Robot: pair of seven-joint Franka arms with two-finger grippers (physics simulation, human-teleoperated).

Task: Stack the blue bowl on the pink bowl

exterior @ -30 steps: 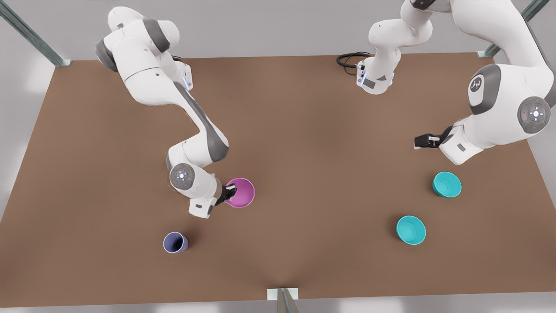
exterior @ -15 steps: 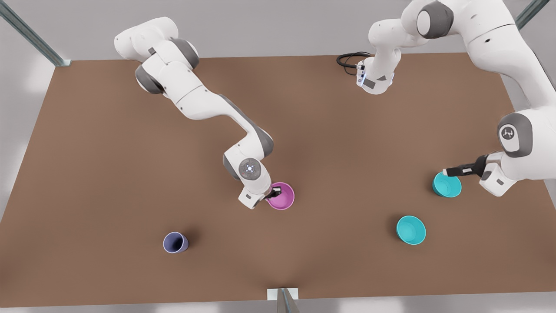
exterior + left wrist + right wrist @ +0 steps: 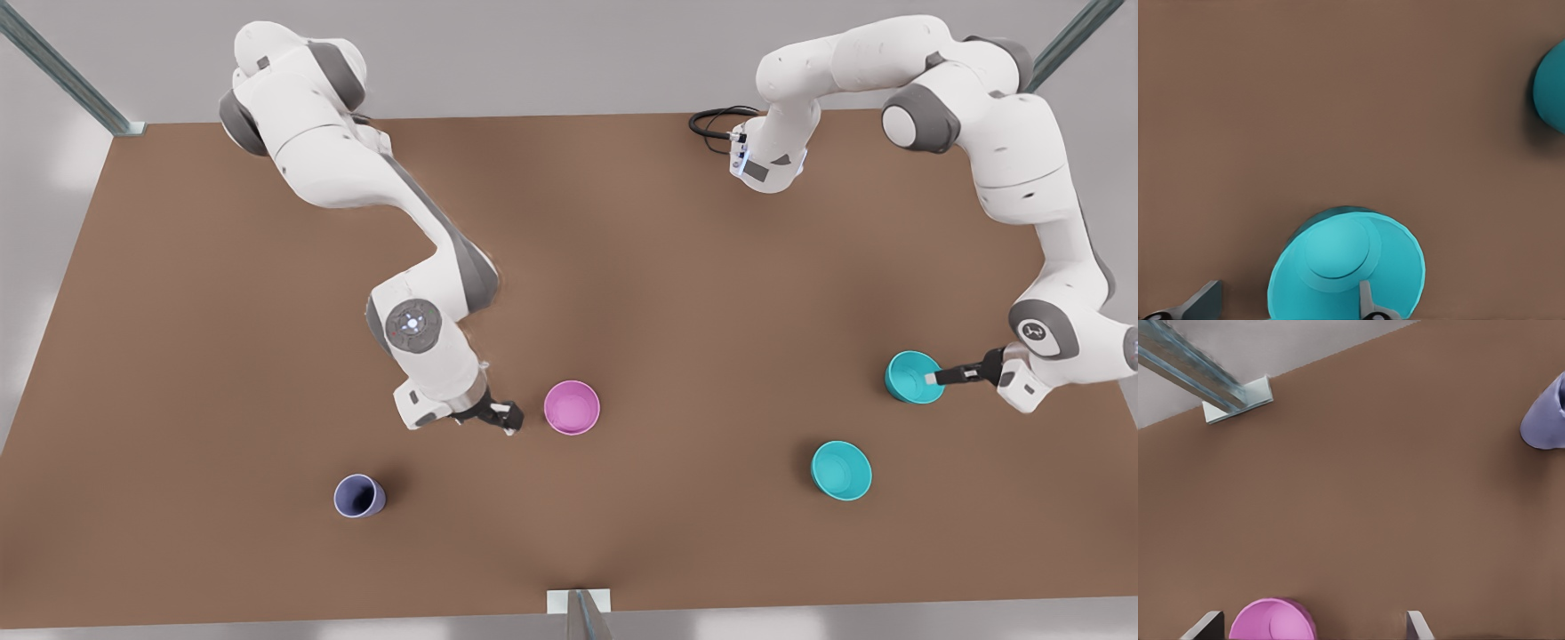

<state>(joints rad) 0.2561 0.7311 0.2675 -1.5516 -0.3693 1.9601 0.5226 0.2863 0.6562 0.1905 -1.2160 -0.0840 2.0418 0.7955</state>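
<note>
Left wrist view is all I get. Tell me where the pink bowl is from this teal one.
Observer: The pink bowl stands far toward the front view's left of the blue bowl, empty and upright.
Operator: Report the other arm.
Observer: The right gripper hangs beside the pink bowl, fingers open, not touching it.
Operator: Name the teal thing at my frame's edge.
Observer: A second teal bowl, nearer the front view's bottom edge than the one your left gripper straddles.

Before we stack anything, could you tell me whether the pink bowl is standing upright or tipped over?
Upright. The pink bowl sits flat on the table, mouth up, its inside showing. The right gripper is open beside it, not touching.
</note>
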